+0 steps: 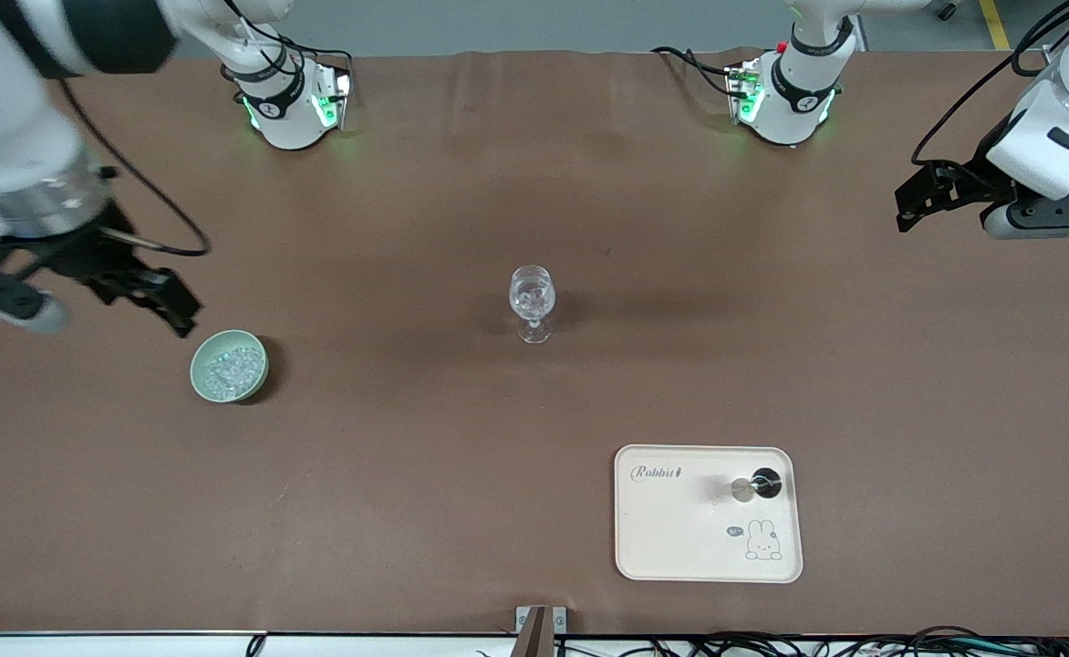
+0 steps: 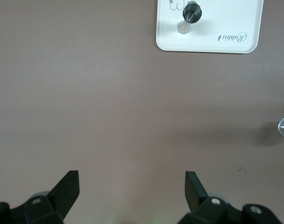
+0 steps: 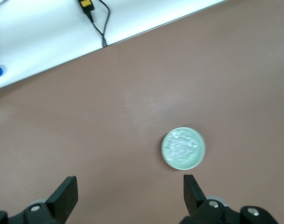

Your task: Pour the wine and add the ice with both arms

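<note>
Your layout splits the work: the pale green bowl [image 1: 229,366] of ice [image 1: 227,370] sits at the right arm's end, the stemmed glass [image 1: 532,304] mid-table, and the cream tray [image 1: 680,538] with a glass of dark wine [image 1: 765,483] nearer the front camera. The right gripper [image 1: 147,290] hangs beside the bowl, jaws apart and empty. The left gripper [image 1: 918,203] waits wide open over bare table, well apart from the tray.

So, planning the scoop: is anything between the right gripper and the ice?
Nothing visible. The right gripper, open, is up over bare table beside the green bowl holding the ice.
</note>
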Available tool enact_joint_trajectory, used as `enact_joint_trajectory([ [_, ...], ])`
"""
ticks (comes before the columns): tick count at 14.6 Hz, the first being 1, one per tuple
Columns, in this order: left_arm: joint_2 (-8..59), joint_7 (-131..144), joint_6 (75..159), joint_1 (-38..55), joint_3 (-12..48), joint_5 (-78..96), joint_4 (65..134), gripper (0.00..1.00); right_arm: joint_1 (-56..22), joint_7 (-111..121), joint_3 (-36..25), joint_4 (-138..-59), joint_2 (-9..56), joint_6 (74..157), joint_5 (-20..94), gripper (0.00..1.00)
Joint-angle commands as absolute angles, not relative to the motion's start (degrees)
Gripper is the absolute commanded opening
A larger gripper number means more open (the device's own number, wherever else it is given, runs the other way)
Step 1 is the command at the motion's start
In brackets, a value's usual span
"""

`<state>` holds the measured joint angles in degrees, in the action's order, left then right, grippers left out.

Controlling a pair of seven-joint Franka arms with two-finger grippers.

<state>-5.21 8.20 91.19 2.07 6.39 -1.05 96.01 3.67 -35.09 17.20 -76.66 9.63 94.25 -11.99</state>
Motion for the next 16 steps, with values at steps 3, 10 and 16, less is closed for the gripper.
enact_joint_trajectory([
  [3,-6.94,7.91,92.9,1.23,7.03,-0.62,97.47,1.0,-2.19,-15.42,-0.67,-80.51,4.22,90.89,-5.64,1.0],
  [10,-8.7,7.73,90.18,1.23,7.21,-0.44,97.38,1.0,3.5,-4.31,-1.76,-80.42,3.08,88.06,-3.52,1.0],
  [16,-8.0,8.44,90.26,1.58,7.29,-0.35,95.89,1.0,4.22,-2.03,-1.58,-80.24,3.16,87.71,-1.93,1.0],
])
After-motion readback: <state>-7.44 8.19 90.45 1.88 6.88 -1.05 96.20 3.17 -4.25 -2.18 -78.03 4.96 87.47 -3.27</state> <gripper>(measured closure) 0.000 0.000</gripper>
